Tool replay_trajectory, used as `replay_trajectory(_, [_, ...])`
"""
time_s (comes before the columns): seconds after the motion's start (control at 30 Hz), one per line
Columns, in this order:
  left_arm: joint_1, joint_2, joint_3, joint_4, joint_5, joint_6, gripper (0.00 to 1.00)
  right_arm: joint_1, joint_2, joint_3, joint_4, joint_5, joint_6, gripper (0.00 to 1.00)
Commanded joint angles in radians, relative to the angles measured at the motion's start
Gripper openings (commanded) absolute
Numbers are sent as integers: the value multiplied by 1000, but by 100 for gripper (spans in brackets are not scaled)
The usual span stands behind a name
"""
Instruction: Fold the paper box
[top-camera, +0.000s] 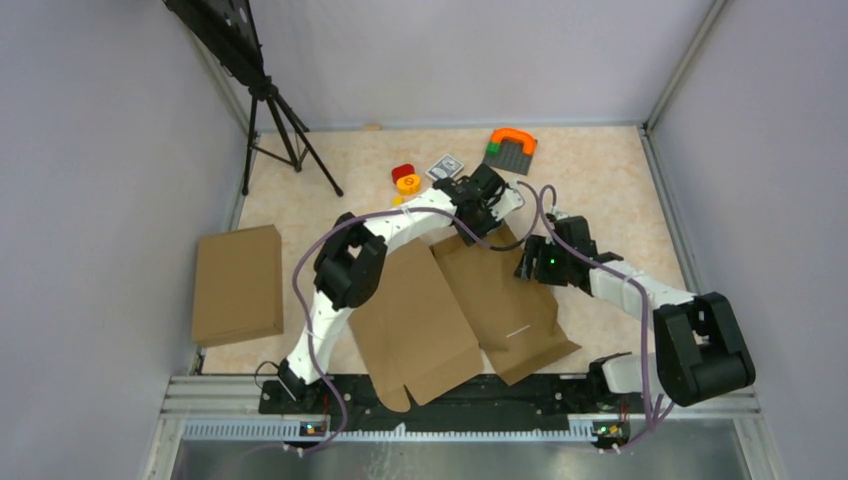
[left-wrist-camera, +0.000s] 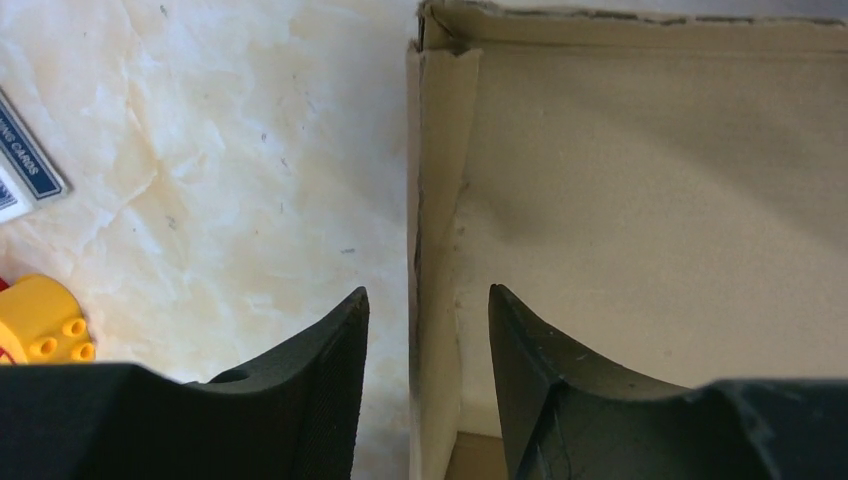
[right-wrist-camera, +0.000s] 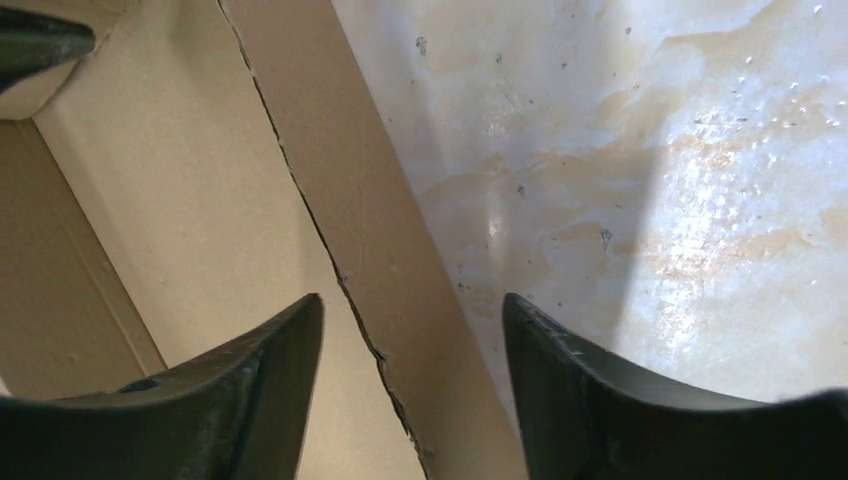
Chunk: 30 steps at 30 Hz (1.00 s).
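Marbled beige tabletop (top-camera: 620, 180) fills the scene, closed in by grey walls (top-camera: 90, 150) on the left, far and right sides. A black tripod (top-camera: 280, 130) stands in the far left corner. A closed brown box (top-camera: 238, 285) lies against the left edge.

At the far middle sit a yellow block (top-camera: 407, 183), a pack of playing cards (top-camera: 446, 166) and a grey plate (top-camera: 512, 148) with an orange arch on it. Bare table lies open to the right of the arms and along the far right.

The paper box (top-camera: 420, 320) lies in the middle, nearer the front. It is partly folded, with wide flat panels spread out. One flap overhangs the black rail (top-camera: 500, 390) at the near edge. A narrow strip of table separates it from the brown box.

The left gripper (top-camera: 485, 200) is at the paper box's far corner. In its wrist view the jaws stand apart. They straddle an upright side wall (left-wrist-camera: 435, 200): one finger (left-wrist-camera: 335, 360) over bare table, the other inside the box. Neither presses the wall.

The right gripper (top-camera: 535, 260) is at the paper box's right side. Its jaws are also parted, astride a slanting cardboard strip (right-wrist-camera: 370, 250), with one finger (right-wrist-camera: 270, 380) over cardboard. It grasps nothing.
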Motion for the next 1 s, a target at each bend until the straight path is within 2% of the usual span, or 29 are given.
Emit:
replay_trajectory(0.0, [10, -144, -23, -16, 19, -19, 50, 8, -8, 66, -12, 25, -17, 70])
replay_trajectory(0.07, [17, -176, -50, 4, 19, -26, 52, 7, -19, 80, -30, 31, -21, 78])
replay_trajectory(0.17, [24, -200, -69, 11, 18, -27, 51, 7, -32, 111, -82, 44, -17, 80])
replay_trajectory(0.47, [26, -132, -63, 18, 15, -21, 50, 8, -178, 150, -225, 79, 2, 81])
replay_trajectory(0.63, [26, -88, -63, 22, 17, -16, 49, 7, -222, 172, -343, 151, 26, 82])
replay_trajectory(0.8, [26, -52, -56, 11, 18, -5, 45, 8, -313, 151, -349, 128, 52, 82])
replay_trajectory(0.97, [26, -35, -54, 0, -1, 2, 40, 8, -321, 162, -355, 123, 57, 82])
